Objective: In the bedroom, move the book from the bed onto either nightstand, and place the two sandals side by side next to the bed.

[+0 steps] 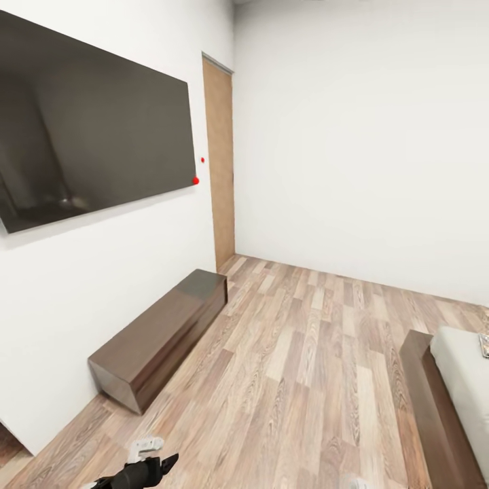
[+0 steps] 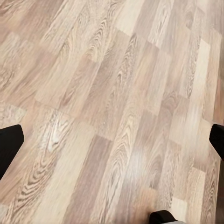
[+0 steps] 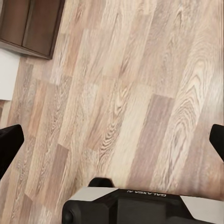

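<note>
The bed (image 1: 424, 401) stands at the lower right of the head view, a dark-brown frame with a light-grey mattress (image 1: 468, 367). A thin patterned thing, cut off by the picture's right edge, lies on the mattress; it looks like the book (image 1: 484, 344). The sandals and the nightstand are out of view. My left gripper (image 1: 146, 458) hangs low at the bottom left, over the wood-plank floor. In the left wrist view the left gripper (image 2: 112, 140) is open over bare planks. The right gripper (image 3: 112, 140) is open too, with nothing between its fingers.
A long low dark-brown cabinet (image 1: 159, 336) runs along the left wall under a large black screen (image 1: 95, 129). A wooden door (image 1: 221, 163) is in the far corner. Open floor (image 1: 305, 353) lies between cabinet and bed. Dark-brown furniture (image 3: 28, 23) shows near my base (image 3: 135, 205).
</note>
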Motion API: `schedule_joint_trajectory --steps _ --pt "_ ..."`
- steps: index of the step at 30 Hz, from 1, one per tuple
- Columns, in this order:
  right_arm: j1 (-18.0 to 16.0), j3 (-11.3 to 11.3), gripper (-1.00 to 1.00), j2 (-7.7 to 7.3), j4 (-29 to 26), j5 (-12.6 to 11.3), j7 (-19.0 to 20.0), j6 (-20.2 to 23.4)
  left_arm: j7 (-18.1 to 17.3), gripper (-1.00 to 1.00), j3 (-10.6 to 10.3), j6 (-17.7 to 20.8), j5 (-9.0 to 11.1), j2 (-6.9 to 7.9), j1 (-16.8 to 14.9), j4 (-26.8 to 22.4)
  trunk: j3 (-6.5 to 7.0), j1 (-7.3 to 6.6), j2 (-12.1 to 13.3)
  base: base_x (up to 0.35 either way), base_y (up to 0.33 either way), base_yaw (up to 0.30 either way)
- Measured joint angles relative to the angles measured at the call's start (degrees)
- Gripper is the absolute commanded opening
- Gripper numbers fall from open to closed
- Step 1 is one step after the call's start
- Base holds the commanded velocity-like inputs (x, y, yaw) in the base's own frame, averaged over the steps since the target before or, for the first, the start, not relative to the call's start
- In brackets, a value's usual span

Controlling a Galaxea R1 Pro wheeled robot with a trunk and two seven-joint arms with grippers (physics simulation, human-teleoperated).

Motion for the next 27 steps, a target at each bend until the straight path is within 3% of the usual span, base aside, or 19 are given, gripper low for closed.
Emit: schedule_joint_trajectory --steps 27 --pt "0.0 0.0 1.00 0.03 0.0 0.0 0.0 0.0 0.0 1.00 0.0 0.0 0.0 0.00 0.0 0.0 0.00 0.00 0.0 0.000 0.000 -0.277"
